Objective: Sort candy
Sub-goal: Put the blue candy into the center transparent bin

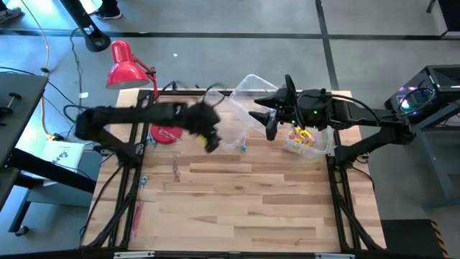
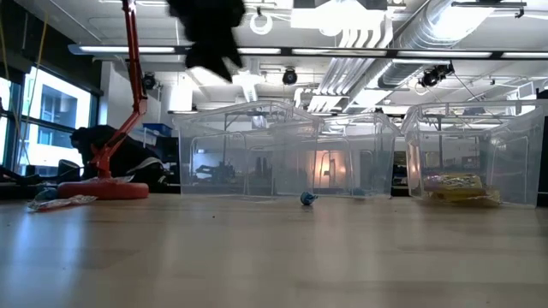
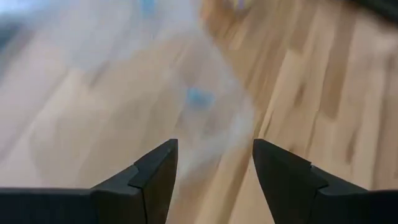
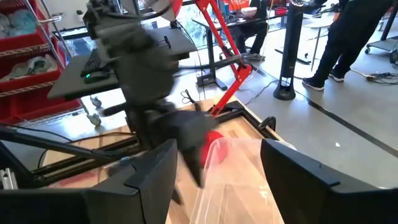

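Observation:
Candy lies scattered on the wooden table: a slim red stick (image 1: 176, 169), another red stick (image 1: 139, 210) near the left edge, a blue-wrapped piece (image 1: 144, 180), and a blue piece (image 2: 307, 198) in front of the bins. Yellow packets (image 1: 302, 137) lie in the right clear bin (image 2: 471, 154). My left gripper (image 3: 214, 162) hangs open and empty above the near edge of the left clear bin, where a blurred blue piece (image 3: 199, 96) shows. My right gripper (image 4: 217, 168) stands open and empty, high over the bins at the far side.
Three clear plastic bins stand along the far edge, one of them (image 1: 251, 88) tilted. A red desk lamp (image 1: 126, 66) stands at the far left corner with its base (image 1: 165, 134) on the table. The near half of the table holds only the few candies.

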Robot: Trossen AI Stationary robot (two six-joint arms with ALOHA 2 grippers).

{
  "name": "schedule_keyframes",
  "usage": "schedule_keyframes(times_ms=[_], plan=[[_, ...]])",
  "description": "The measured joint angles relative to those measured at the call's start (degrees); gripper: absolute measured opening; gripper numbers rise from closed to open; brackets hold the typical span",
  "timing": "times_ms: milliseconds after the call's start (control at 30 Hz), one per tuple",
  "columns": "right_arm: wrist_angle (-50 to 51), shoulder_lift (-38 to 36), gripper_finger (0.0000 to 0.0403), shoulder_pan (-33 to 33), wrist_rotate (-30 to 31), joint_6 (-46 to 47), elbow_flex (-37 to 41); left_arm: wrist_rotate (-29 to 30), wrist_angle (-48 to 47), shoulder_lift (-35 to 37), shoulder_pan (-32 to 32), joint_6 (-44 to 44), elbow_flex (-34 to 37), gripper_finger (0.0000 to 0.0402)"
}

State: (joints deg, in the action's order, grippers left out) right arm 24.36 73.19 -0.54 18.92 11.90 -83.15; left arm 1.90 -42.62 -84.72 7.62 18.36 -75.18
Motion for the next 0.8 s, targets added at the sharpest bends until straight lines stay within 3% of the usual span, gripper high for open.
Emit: schedule_keyframes(times_ms=[133,267,367,500,633,800], plan=[[0.24,0.0,0.0227,0.02,0.0,0.0,0.0,8.35,-1.16,8.39,-8.23,15.84,11.52,0.0202],[0.22,0.0,0.0227,0.02,0.0,0.07,0.0,10.19,-1.37,15.0,-17.42,34.33,22.22,0.0202],[0.22,0.0,0.0227,0.02,-0.01,0.9,0.0,6.72,-2.71,17.24,-24.76,43.29,28.46,0.0202],[0.22,0.02,0.0227,0.13,-0.02,1.08,0.0,-0.28,-12.05,17.13,-32.18,52.61,32.44,0.0202],[0.03,0.2,0.0227,0.17,-0.02,1.09,0.0,-1.71,-20.25,16.6,-35.82,61.68,33.84,0.0202],[-0.15,1.01,0.0227,0.17,-0.04,2.61,-0.02,-1.87,-22.14,16.6,-39.37,68.83,36.45,0.0202]])
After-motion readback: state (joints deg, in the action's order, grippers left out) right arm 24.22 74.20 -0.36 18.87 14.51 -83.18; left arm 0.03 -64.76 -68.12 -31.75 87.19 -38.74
